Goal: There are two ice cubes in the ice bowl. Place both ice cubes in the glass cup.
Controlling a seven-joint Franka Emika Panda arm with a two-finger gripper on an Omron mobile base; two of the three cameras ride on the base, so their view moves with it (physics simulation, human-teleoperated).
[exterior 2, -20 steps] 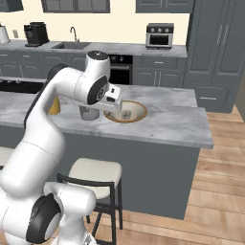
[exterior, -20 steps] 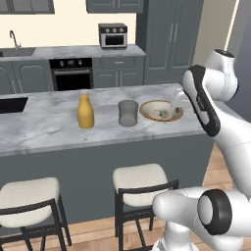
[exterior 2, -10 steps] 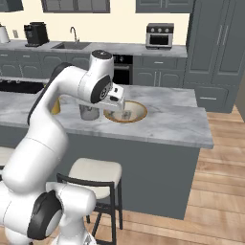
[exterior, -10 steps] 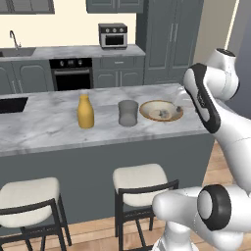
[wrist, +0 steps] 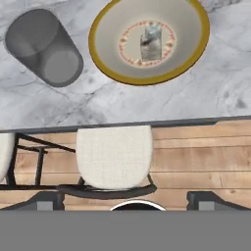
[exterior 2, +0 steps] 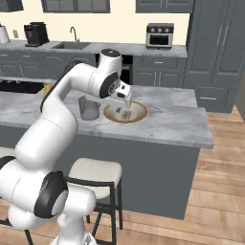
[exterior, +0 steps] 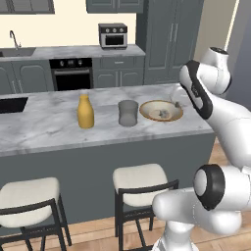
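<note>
My gripper [exterior 2: 125,97] hangs spread wide with nothing in it above the near edge of the tabletop [exterior: 44,127], over the stool [wrist: 113,157], because I judge the first pick has yet to start. A little farther in, the glass cup [wrist: 46,46] stands empty just left of the ice bowl [wrist: 105,63], close enough for a short carry. Both ice cubes [wrist: 151,41] lie touching at the bowl's centre, which should make singling one out fiddly.
</note>
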